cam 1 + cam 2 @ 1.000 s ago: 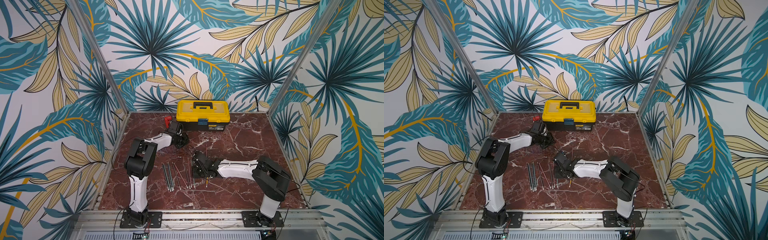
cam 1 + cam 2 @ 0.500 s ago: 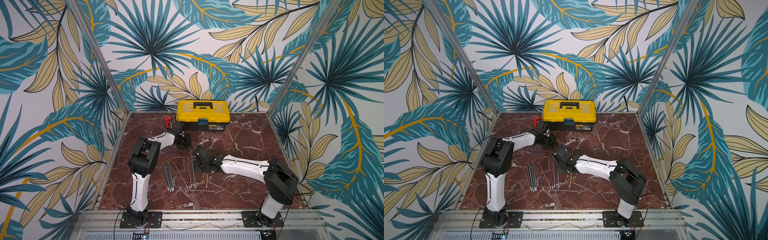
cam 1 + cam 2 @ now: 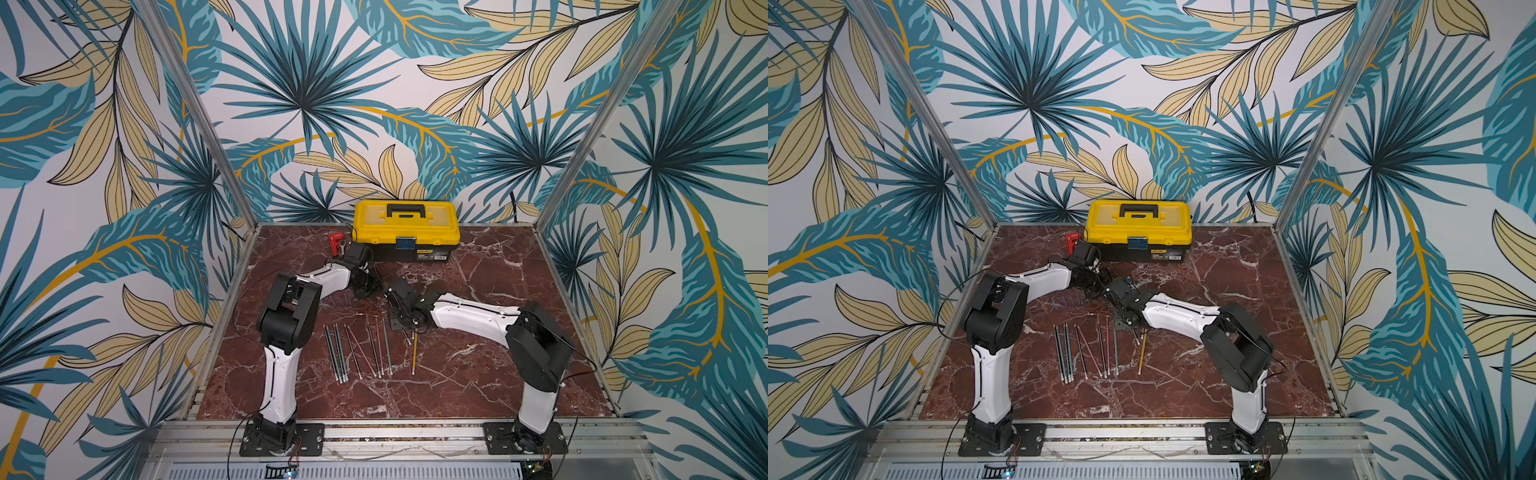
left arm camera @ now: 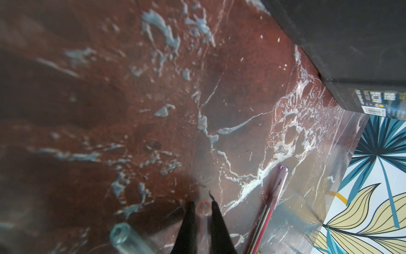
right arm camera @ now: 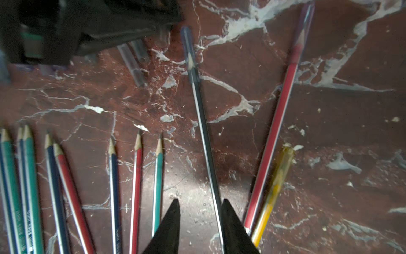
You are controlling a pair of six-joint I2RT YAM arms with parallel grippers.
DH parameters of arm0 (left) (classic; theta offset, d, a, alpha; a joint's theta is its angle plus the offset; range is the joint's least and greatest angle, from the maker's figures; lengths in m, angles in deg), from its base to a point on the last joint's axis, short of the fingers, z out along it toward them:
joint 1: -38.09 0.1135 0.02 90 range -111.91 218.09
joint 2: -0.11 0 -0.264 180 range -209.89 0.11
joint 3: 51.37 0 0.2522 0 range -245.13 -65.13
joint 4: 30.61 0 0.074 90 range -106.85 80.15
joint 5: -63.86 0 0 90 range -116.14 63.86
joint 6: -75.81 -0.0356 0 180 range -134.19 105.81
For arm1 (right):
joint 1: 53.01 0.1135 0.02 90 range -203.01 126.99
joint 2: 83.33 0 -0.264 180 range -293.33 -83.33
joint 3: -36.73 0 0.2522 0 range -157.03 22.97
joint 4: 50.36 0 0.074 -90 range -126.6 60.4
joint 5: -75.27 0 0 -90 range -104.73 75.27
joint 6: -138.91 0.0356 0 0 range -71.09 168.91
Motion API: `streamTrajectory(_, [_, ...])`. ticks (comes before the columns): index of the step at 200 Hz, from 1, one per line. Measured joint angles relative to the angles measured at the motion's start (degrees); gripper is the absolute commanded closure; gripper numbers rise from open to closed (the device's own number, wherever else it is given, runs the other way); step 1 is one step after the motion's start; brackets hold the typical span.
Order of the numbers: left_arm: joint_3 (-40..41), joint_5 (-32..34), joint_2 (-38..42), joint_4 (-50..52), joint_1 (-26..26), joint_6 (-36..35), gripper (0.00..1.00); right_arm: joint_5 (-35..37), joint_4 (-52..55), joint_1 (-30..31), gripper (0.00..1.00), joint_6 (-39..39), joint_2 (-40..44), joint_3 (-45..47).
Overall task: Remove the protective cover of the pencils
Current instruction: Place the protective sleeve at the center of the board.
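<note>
Left wrist view: the left gripper (image 4: 203, 204) is closed tight on a short clear cap (image 4: 203, 209), whose round open end faces the camera between the two black fingertips (image 4: 190, 220). A loose cap (image 4: 123, 236) lies just beside them on the red marble table (image 4: 109, 99). A red pencil (image 4: 264, 224) with a purplish cap over its tip lies near, pointing toward the black base of the toolbox (image 4: 351, 44).

In the right wrist view the right gripper (image 5: 200, 201) has its jaws parted wider than a pencil. A dark pencil (image 5: 202, 123) runs out from between them, close against one finger; whether it touches that finger I cannot tell. It is not pinched. Its point is covered by a tip cap (image 5: 187, 44). The red pencil and a yellow pencil (image 5: 274, 187) on one side are capped too. On the other side the bare-tipped pencils (image 5: 136, 176) lie fanned out. Two spare caps (image 5: 131, 63) lie beside the left gripper's black body.

In both top views the pencil row (image 3: 361, 349) lies mid-table between the arms, with the grippers near each other just beyond its far end.
</note>
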Motion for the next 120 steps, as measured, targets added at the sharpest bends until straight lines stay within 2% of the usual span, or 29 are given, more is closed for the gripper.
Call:
streamTrajectory(42, [0.00,0.28,0.02,0.17,0.00,0.04,0.85,-0.48,1.42,-0.42,0.66,-0.79,-3.96,-2.43])
streamTrajectory(91, [-0.02,0.74,0.46,1.01,0.00,-0.11,0.77,-0.48,2.21,-1.11,0.66,-1.33,-5.95,-3.82])
streamTrajectory(120, [-0.09,1.29,0.74,1.97,0.00,-0.37,0.76,-0.44,2.29,-2.56,0.66,-1.51,-6.62,-4.37])
